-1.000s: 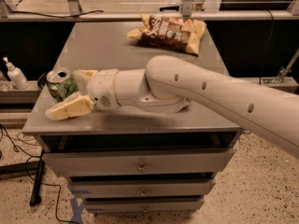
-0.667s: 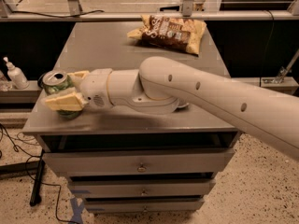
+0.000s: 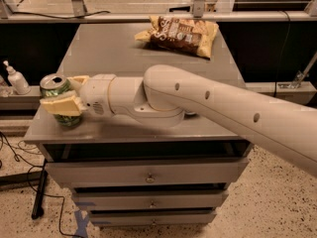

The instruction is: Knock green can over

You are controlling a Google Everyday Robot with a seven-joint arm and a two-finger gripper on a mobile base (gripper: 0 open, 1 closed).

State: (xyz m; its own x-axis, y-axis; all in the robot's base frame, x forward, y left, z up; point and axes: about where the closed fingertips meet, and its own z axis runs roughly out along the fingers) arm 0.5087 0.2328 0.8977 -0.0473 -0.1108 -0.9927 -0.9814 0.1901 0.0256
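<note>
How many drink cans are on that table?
1. The green can is at the front left corner of the table, right at the claw on the end of the arm. The arm might hide another behind it.

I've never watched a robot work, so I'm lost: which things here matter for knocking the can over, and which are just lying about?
In the job:
green can, at the front left corner of the cabinet
gripper, right at the can

Just lying about:
chip bag, at the back of the cabinet top
white pump bottle, off to the left
</note>
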